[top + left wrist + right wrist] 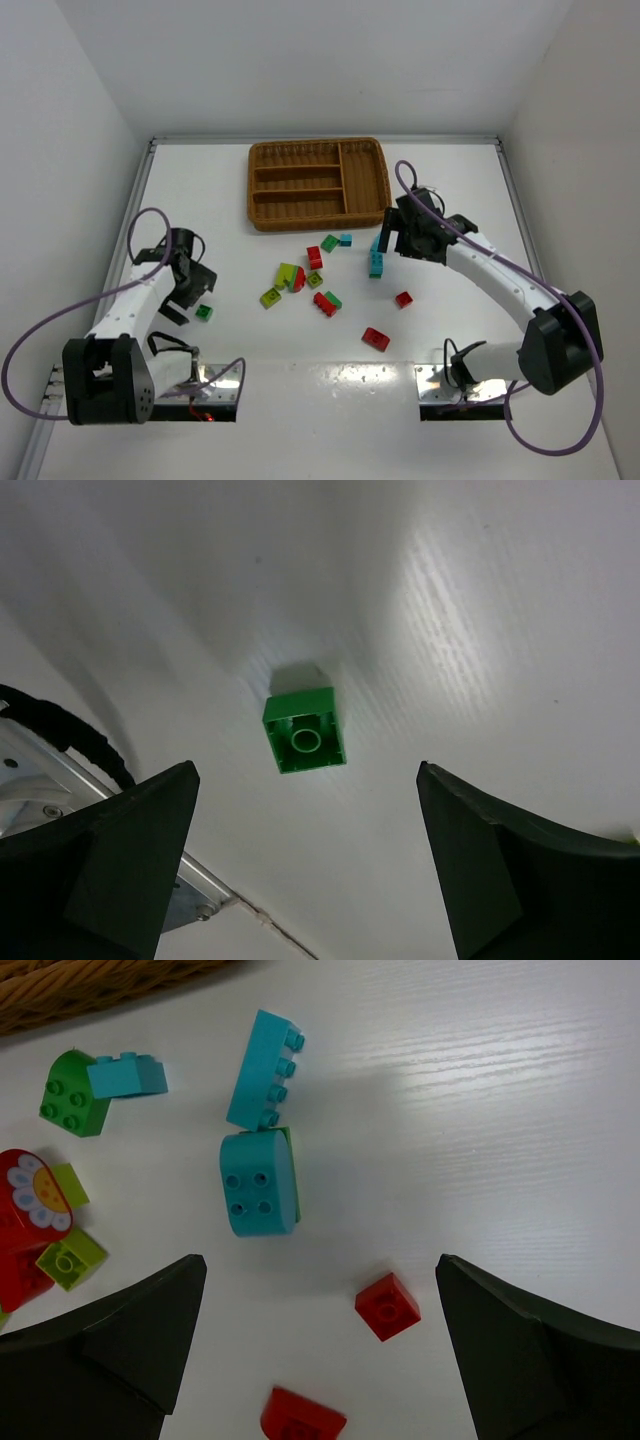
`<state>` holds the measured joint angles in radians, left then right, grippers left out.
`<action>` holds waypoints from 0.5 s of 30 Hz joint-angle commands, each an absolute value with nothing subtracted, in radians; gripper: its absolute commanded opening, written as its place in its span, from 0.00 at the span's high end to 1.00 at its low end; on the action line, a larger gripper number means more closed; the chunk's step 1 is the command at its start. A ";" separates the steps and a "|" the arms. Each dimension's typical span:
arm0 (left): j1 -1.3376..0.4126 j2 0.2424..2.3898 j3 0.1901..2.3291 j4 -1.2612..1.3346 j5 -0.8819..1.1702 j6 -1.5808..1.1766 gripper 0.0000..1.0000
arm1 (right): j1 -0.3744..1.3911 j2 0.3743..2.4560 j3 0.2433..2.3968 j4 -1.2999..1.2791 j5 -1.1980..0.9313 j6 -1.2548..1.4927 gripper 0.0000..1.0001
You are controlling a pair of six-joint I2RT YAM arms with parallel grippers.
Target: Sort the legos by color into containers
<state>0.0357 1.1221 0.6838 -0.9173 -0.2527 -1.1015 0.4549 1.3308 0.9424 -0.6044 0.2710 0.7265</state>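
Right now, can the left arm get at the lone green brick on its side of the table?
Probably yes: the left gripper hangs open directly over the green brick, which lies alone on the table with nothing crowding it.

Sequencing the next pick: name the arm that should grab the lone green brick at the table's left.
Left. The left tool, open, frames the green brick; the right tool hangs far off over the cyan bricks.

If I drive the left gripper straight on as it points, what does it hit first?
Probably the small green brick, lying alone on the table, roughly centred between the open fingers of the left gripper. Nothing else shows in that line, though depth is unclear.
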 commanded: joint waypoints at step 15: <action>0.074 1.224 0.578 -0.713 -0.160 -1.173 0.27 | 0.462 1.305 0.942 -0.580 0.233 0.713 0.01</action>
<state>0.0628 1.2140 0.6010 -0.7658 -0.1806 -1.1507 0.4549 1.3266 0.9386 -0.6025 0.2440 0.7181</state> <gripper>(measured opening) 0.740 0.993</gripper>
